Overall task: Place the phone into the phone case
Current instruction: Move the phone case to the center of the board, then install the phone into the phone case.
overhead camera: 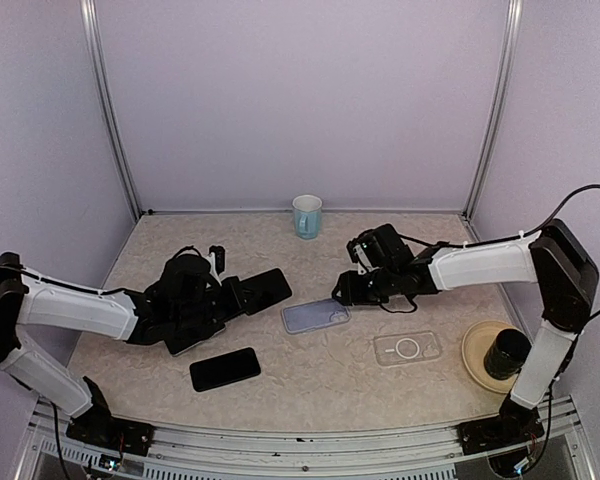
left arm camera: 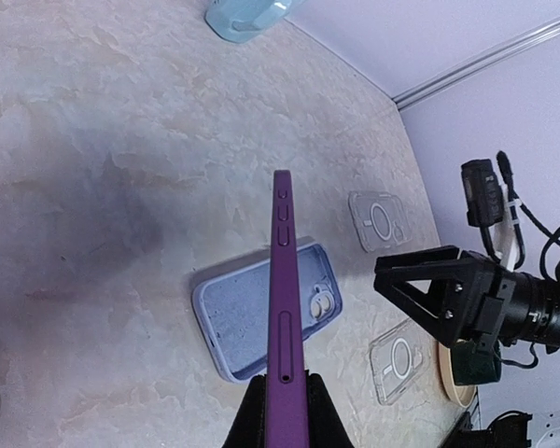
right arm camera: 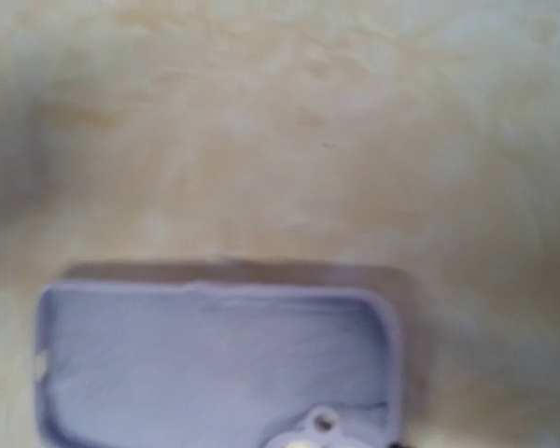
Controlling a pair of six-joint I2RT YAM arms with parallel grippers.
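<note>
Lavender phone case (right arm camera: 215, 364) lies hollow-side up on mottled tabletop (right arm camera: 280, 140).

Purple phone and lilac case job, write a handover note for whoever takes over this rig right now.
Left gripper: shut on the slim purple phone, held on edge above the table.
Right gripper: at one end of the lilac silicone phone case; open or shut unclear.
Case: flat on the table, open side up, empty.
Done: phone lifted. Left: seat it in the case.

arms (overhead camera: 75, 308): white shells | joints: black | cables (overhead camera: 580, 190): black (thin)
</note>
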